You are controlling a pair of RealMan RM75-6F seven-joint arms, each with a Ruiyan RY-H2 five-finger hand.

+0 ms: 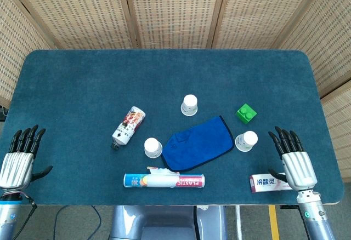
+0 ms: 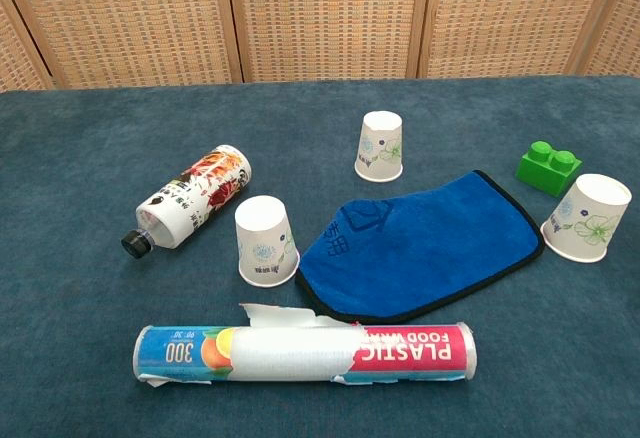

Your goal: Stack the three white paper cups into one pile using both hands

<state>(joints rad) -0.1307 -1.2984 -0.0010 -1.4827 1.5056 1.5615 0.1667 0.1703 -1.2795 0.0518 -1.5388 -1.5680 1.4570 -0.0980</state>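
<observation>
Three white paper cups (image 1: 189, 104) (image 1: 153, 147) (image 1: 246, 141) stand upside down, apart, on the fuzzy dark blue table (image 1: 82, 81). A soft blue cloth (image 1: 198, 143) lies between them. The left hand (image 1: 21, 156) and right hand (image 1: 292, 158) rest empty, fingers spread.

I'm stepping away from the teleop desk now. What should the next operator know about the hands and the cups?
Left hand and right hand: both open, holding nothing, at the table's near corners.
Far cup, left cup and right cup all stand upside down and apart, around the blue cloth.
Done: nothing stacked.
Left: all the stacking, gathering the three into one pile.
</observation>
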